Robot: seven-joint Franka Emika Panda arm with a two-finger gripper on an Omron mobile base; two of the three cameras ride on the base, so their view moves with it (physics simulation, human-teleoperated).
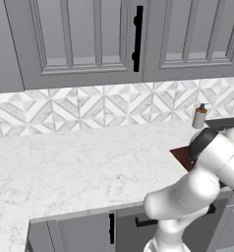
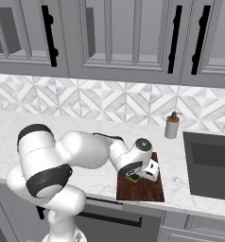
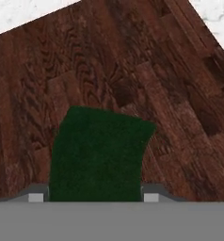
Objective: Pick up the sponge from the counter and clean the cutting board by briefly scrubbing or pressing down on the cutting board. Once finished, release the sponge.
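The sponge (image 3: 99, 153) sits between the two fingertips (image 3: 36, 196) of the hand (image 2: 142, 174), green face toward the hand camera, over the dark wood of the cutting board (image 3: 132, 61); in the right base view a small green-and-yellow block (image 2: 132, 177) shows under the hand at the near-left part of the board (image 2: 145, 189); whether its underside presses on the wood or hangs just above it cannot be settled from these views. Hand state: pinching the sponge at its two sides, fingers drawn in to the block's width. Progress, as a judgement: the pick-up from the counter (image 1: 74, 162) appears complete and the sponge has been brought to the board; the press or scrub is either in hand or about to begin; the release is not yet done. Orientation: in the hand view the sponge's visible green face runs slightly longer away from the fingers than across them, with the far edge bowed and the far right corner pulled outward, so its long axis seems to lie along the hand's line of sight and roughly along the board's grain; this is uncertain. Surroundings: a soap dispenser (image 2: 171, 125) stands at the backsplash, well apart from the board; a dark sink basin (image 2: 211, 165) lies to the board's right.
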